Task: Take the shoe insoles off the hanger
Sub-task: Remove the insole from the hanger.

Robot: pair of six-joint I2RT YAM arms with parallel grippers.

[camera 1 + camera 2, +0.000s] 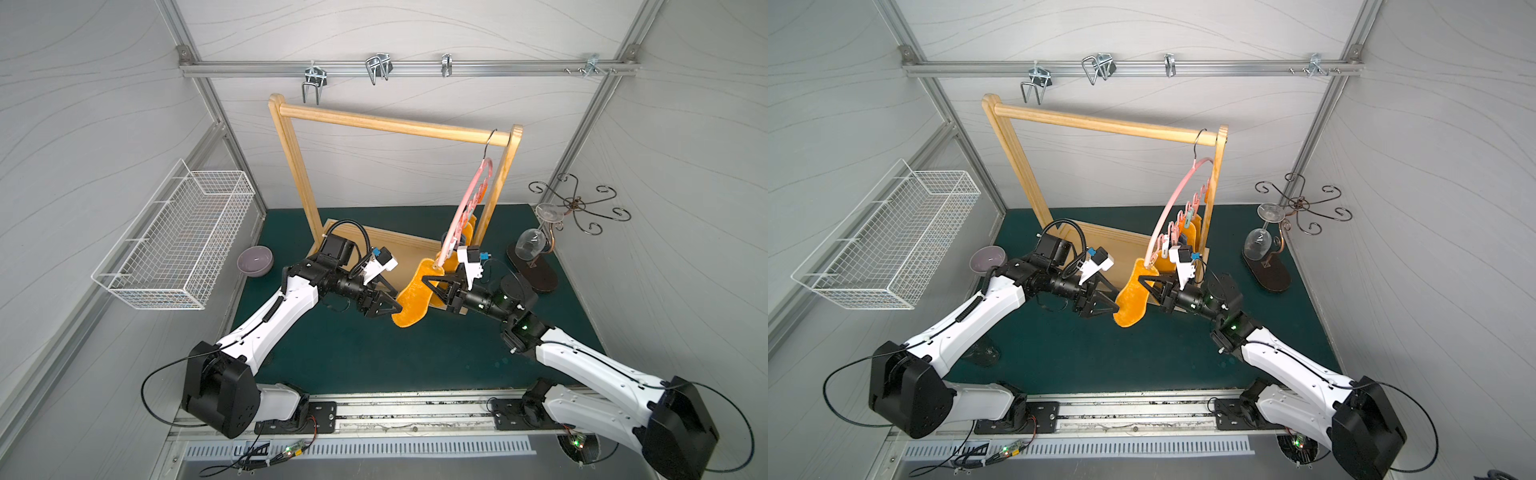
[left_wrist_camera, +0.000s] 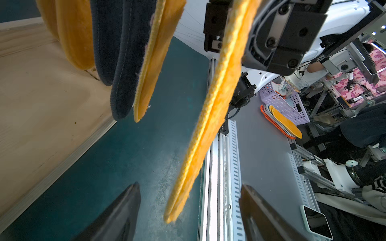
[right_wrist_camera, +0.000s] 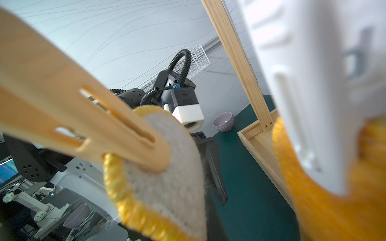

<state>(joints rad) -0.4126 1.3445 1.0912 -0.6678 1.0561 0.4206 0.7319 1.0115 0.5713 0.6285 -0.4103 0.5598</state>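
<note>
Orange insole [image 2: 208, 116], between left jaws, untouched

4 orange insoles [image 2: 211, 116], 2 grey insoles [image 2: 125, 62], 1 hanger [image 1: 467, 199].

Pink hanger [image 1: 1166, 209] hooked on the wooden rack [image 1: 1100, 123] and tilted toward the front, nearest orange insole [image 1: 1133, 299] clipped at its low end above the green mat [image 1: 1142, 365], left gripper [image 1: 1115, 299] open at that insole's lower edge, right gripper [image 1: 1144, 284] closed just beside its opposite edge.

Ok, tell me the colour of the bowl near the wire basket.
Pale lilac bowl; clearest in a top view.
</note>
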